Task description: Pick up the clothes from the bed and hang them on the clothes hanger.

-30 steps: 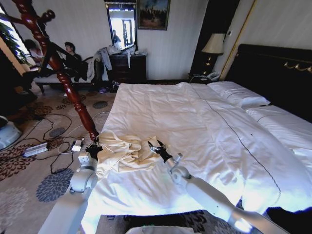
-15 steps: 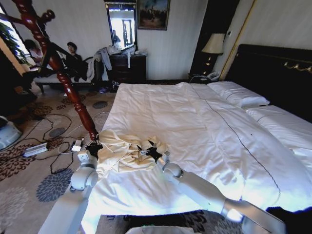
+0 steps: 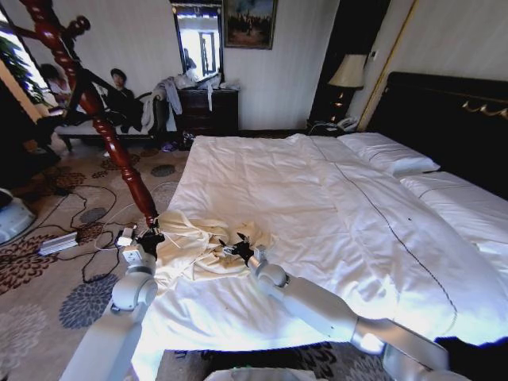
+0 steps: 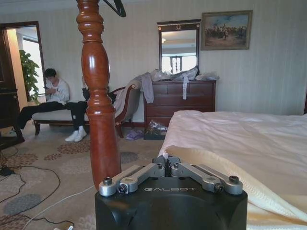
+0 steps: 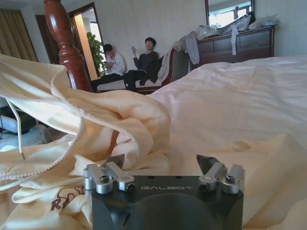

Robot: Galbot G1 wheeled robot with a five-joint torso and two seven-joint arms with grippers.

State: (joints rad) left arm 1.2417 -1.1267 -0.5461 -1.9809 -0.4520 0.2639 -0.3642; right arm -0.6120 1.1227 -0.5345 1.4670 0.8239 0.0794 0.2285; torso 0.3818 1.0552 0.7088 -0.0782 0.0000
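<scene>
Near the foot corner of the bed (image 3: 317,198), the clothes (image 3: 194,246) lay in a crumpled cream heap on the white sheet, close to the edge beside the coat stand (image 3: 95,103). At the heap's side toward the stand, the left gripper (image 3: 151,238) sat against the fabric; its wrist view showed the fingers (image 4: 165,167) drawn together at the centre with a cream fold of the clothes (image 4: 230,177) just beyond them, though whether any cloth was pinched could not be told. At the heap's other side, the right gripper (image 3: 240,251) rested amid the folds, its fingers (image 5: 207,164) spread wide apart and gripping nothing, cream cloth (image 5: 96,124) bunched before them.
</scene>
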